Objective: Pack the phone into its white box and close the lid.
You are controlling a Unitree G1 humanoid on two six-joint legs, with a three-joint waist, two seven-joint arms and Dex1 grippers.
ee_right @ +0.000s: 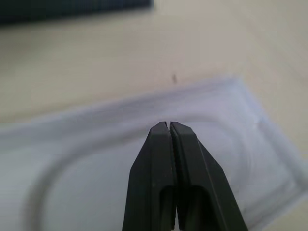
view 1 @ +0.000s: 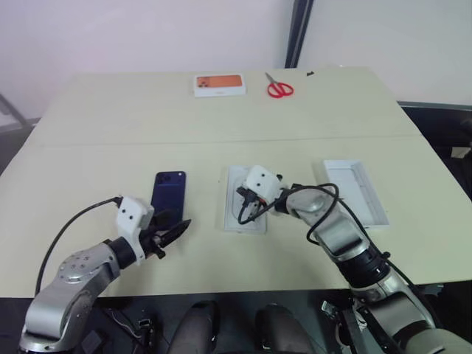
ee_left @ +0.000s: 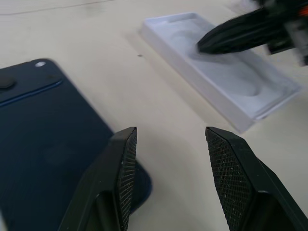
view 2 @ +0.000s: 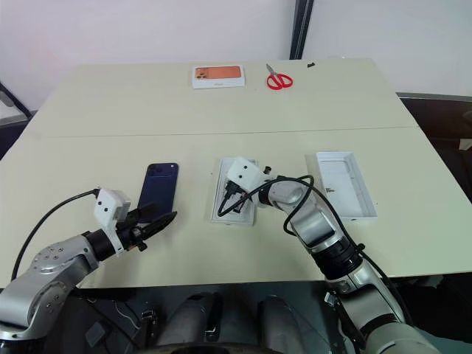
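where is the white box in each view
Left eye view: white box at table centre, under the shut right gripper.
Right eye view: centre, right of the phone.
Left wrist view: beyond the open jaws, the right gripper's tip over it.
Right wrist view: behind the shut jaws.
Shared landmark: the phone.

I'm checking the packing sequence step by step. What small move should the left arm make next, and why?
Probably ease the left gripper sideways over the near end of the phone and close on it. Its jaws stand open just beside the phone, which lies flat on the table, not yet packed. The white box lies open, with the shut right gripper over its insert.
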